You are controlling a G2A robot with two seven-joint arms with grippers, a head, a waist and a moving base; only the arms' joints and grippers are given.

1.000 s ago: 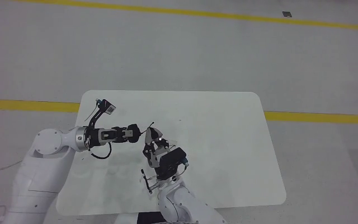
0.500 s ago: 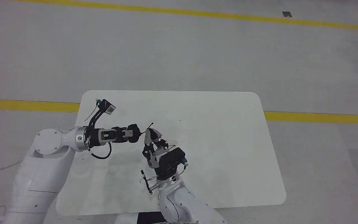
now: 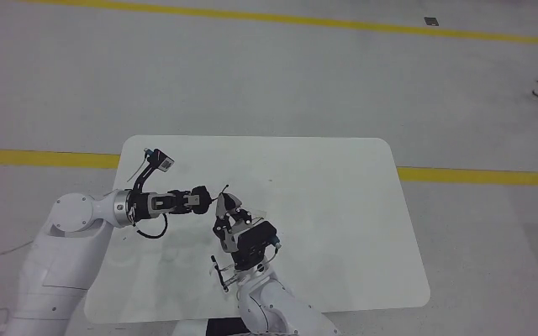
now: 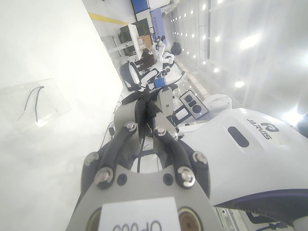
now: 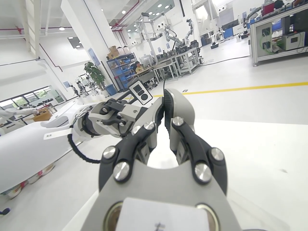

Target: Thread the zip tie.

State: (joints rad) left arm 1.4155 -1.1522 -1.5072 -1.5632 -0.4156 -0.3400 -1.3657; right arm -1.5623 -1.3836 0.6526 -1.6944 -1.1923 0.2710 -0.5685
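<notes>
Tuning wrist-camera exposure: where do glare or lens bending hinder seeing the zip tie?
Left wrist view: ceiling lights flare, table washes out white. Right wrist view: lens bows the pillar, zip tie reads dark against pale floor. Top view: even light.

The left gripper (image 4: 144, 106) and the right gripper (image 5: 164, 104) are almost tip to tip (the left arm (image 3: 151, 202) is stretched sideways, the right one points forward), each clamped closed on the zip tie (image 5: 164, 84).

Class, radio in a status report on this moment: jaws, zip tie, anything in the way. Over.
Right gripper jaws shut on zip tie, tail sticking out. Left gripper jaws shut, close alongside. Clear bag lies on table, apart from both grippers.
</notes>
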